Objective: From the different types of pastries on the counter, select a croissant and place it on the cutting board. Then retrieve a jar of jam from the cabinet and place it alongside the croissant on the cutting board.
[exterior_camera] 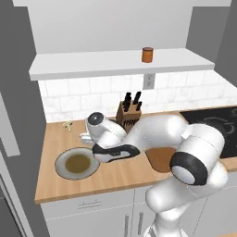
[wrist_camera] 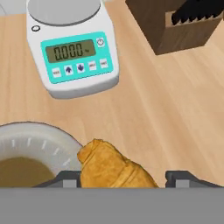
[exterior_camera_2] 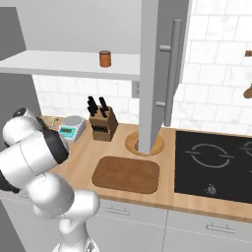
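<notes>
Seemingly the pincer (wrist_camera: 123, 178) stands wide, its tips either side of the croissant (wrist_camera: 114, 167) on the bench (wrist_camera: 166, 105) beside the grey plate (wrist_camera: 39, 144). Light, soft and flaky, it likely wants a gentle squeeze across its thick middle. The plate's brown hollow holds nothing else. Beyond sit the scale (wrist_camera: 74, 48) and knife block (wrist_camera: 183, 26).

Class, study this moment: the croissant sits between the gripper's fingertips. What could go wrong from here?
1. The croissant sits between the gripper fingertips right beside the grey plate; it may slip or drag against the rim when lifted.
2. On the way to the cutting board, the arm could clip the kitchen scale or knife block.
</notes>
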Available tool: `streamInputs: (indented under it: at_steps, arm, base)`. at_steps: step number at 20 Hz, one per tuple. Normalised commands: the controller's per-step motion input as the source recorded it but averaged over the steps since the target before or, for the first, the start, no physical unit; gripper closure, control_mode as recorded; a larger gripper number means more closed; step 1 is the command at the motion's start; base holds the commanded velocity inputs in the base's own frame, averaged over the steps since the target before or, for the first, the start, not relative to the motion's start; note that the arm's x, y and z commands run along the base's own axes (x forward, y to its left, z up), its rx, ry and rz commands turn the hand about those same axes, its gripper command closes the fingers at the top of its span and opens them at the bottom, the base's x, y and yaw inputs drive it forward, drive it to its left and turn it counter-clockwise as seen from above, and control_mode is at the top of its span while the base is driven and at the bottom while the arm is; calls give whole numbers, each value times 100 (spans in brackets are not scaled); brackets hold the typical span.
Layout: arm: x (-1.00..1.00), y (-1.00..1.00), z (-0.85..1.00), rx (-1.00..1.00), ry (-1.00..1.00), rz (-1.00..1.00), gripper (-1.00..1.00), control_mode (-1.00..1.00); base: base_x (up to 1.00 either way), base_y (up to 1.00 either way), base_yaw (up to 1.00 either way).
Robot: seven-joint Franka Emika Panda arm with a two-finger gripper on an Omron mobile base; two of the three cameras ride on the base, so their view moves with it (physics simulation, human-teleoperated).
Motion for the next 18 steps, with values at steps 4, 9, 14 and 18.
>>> streamInputs:
  at_steps: [4,9,14,18]
  arm:
    - [-33,-77,89,6,-2,7,100,-100]
    - [-29,-63,95,17,1,4,100,-100]
    - [-44,-74,23,-3,13,2,100,-100]
    - [-23,-69,7,-13,18,1,100,-100]
  base:
    - [0,0,0]
    - [0,0,0]
    - [0,0,0]
    - [0,0,0]
